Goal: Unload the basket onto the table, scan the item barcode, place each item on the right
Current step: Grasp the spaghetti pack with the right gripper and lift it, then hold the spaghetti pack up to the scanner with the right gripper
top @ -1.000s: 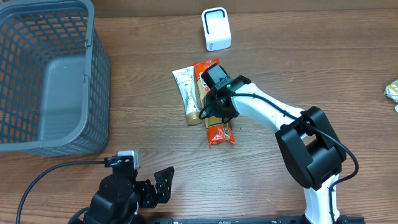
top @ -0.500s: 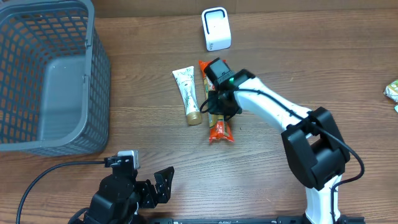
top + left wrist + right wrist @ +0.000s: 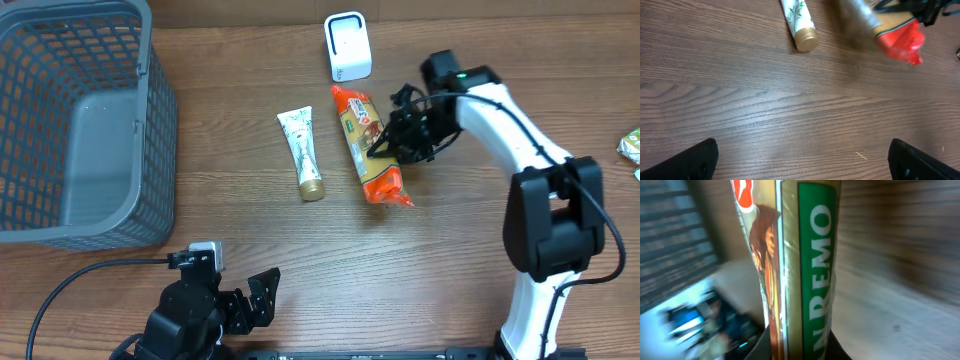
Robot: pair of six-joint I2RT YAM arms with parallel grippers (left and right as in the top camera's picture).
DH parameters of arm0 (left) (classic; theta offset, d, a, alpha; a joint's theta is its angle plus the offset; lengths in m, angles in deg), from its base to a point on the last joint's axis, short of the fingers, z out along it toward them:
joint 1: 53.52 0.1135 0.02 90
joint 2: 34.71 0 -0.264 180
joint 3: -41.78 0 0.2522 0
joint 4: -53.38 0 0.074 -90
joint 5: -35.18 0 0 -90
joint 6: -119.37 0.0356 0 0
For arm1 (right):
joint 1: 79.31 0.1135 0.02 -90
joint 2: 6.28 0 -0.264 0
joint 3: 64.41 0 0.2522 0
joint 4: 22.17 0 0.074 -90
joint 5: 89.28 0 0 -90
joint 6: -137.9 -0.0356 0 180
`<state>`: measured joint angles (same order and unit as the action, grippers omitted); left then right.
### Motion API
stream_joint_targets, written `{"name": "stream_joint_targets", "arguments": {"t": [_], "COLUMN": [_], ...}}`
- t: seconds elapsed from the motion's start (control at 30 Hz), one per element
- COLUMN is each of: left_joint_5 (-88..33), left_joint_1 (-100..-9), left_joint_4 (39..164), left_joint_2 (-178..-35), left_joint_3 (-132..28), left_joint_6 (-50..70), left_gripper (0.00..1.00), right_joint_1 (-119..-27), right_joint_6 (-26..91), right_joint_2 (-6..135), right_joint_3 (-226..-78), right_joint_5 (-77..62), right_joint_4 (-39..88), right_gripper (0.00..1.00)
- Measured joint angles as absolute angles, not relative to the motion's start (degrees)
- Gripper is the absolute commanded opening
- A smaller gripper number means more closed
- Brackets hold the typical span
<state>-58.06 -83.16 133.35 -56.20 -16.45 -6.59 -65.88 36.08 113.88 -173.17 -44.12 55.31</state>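
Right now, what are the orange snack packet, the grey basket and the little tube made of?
The orange snack packet looks like thin, glossy plastic film, crinkly at its red end. The grey basket seems to be moulded plastic: matte lattice walls. The tube is likely soft plastic, white and printed, with a shiny gold cap.

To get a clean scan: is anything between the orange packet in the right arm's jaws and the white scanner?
Nothing visible. Only bare table separates the orange packet, held by the right gripper, from the white scanner; the tube lies aside.
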Motion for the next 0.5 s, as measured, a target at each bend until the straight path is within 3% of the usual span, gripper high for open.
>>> {"name": "stream_joint_targets", "arguments": {"t": [0.3,0.5], "left_joint_5": [-58.06,-58.06], "left_joint_1": [-83.16,-83.16], "left_joint_4": [133.35,133.35], "left_joint_2": [-56.20,-56.20], "left_joint_3": [-16.45,-16.45], "left_joint_6": [-6.59,-6.59], "left_gripper": [0.99,1.00], "right_joint_1": [-71.50,-71.34], "right_joint_6": [40.89,41.09], "right_joint_2": [114.03,114.03], "right_joint_3": [-173.17,-173.17], "right_joint_5": [-71.33,-79.40], "right_joint_4": [55.66,55.71], "right_gripper": [0.04,0.04]}}
